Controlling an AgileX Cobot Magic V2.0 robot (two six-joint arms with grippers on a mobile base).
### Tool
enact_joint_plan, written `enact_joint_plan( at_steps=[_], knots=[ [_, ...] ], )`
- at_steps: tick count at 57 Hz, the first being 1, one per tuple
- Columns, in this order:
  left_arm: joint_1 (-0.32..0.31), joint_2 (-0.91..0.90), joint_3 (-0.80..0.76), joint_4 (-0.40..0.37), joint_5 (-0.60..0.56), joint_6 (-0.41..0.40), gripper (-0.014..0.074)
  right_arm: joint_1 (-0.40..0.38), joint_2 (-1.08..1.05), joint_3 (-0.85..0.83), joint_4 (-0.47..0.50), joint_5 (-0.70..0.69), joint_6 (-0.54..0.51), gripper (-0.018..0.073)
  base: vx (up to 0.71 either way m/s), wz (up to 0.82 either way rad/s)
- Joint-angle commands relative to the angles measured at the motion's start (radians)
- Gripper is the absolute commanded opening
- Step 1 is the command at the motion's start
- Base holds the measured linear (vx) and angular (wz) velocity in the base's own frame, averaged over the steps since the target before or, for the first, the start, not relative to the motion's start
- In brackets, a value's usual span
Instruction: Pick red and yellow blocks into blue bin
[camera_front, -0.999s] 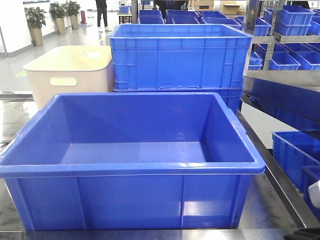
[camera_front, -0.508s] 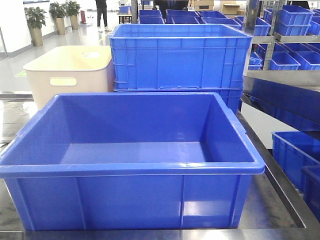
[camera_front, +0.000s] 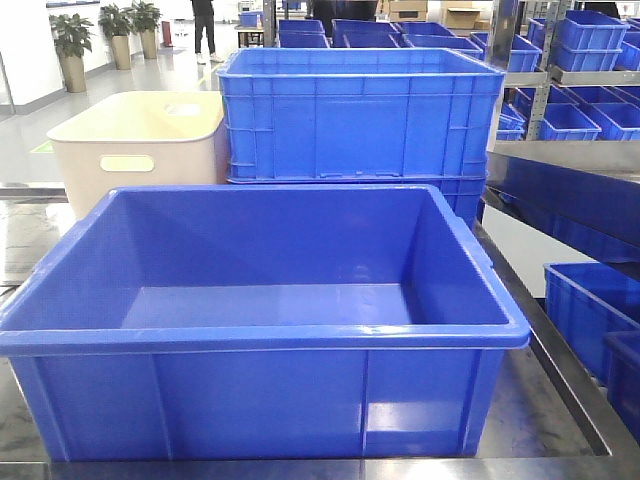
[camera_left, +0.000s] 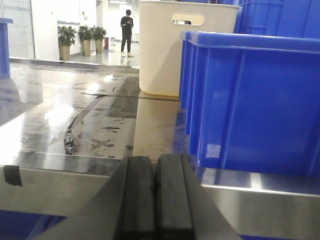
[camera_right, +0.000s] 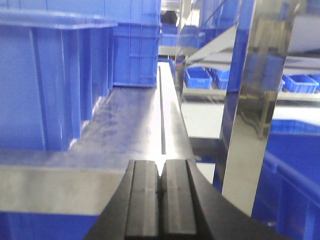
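No text can be read: the wall poster (camera_left: 15, 25) in the left wrist view carries lines too blurred to make out, and the blue bin (camera_front: 265, 335) is unmarked

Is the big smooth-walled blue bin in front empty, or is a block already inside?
Empty as far as shown: the front view shows the blue bin with bare floor, though its near wall hides the closest strip.

— What colour is the bin (camera_front: 265, 335)?
— Solid blue, plain inside and out, with pale glare on its floor.
— And behind it?
— A beige tub (camera_front: 140, 135), plain, beside blue ribbed crates (camera_front: 360, 115).
— The table (camera_left: 75, 115)?
— Silver-grey metal with dark smears; the left gripper (camera_left: 155, 200) and right gripper (camera_right: 161, 202) pads are black
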Motion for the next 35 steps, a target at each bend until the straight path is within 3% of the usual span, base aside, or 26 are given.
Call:
enact_joint_plan(
  at_steps=[1,35],
  knots=[
    [-0.007,-0.017,-0.017,-0.004,-0.083,-0.001,-0.0008,0.008,-0.011,0.006,-0.002,-0.092,-0.003,-0.0010,0.00,0.00],
    [-0.007,-0.017,-0.017,-0.004,-0.082,-0.001,-0.0006,0.008,-0.011,0.006,-0.003,-0.092,-0.003,-0.0010,0.00,0.00]
  ],
)
